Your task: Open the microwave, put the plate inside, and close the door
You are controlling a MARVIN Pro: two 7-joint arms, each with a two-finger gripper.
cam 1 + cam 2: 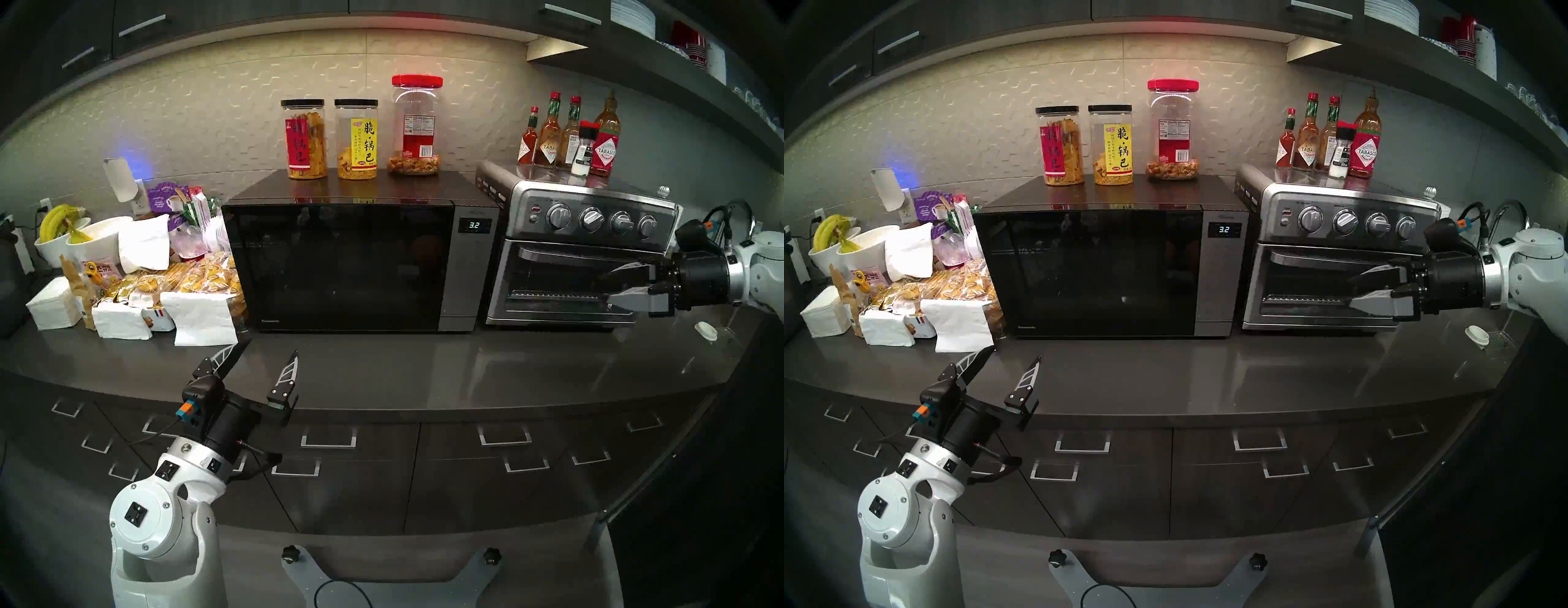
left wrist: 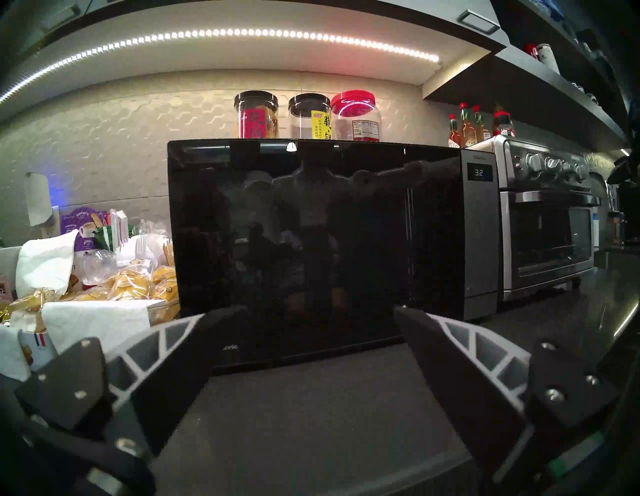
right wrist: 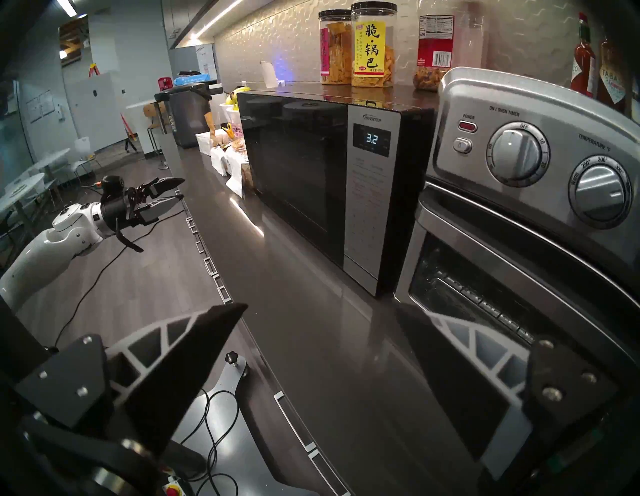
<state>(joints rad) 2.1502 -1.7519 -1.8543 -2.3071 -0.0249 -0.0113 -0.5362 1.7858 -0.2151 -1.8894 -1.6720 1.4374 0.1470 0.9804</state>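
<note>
Dark grey worktop (image 1: pixel 424 373) runs across the middle of the head view, and the microwave (image 1: pixel 360 263) stands on it at centre frame with its door (image 1: pixel 339 267) flush and shut. The display (image 1: pixel 474 225) is lit. No plate shows on the worktop or in either end effector. It may be behind the black glass, which is too dark to see through.

The left end effector (image 1: pixel 269 349), lower left of frame, is released and empty. It hovers over the worktop's front edge, well apart from the door. The right end effector (image 1: pixel 604 291), at right of frame, is also spread wide and holds nothing. It hangs in front of the toaster oven (image 1: pixel 572 237).

If the door is to be opened now, it has no handle to grip. A single fingertip on the low part of the grey control strip (image 1: pixel 466 271) looks the likeliest release (a guess, since the markings are unreadable). Press squarely so the oven does not slide, and keep the left arm clear of the door's swing.
</note>
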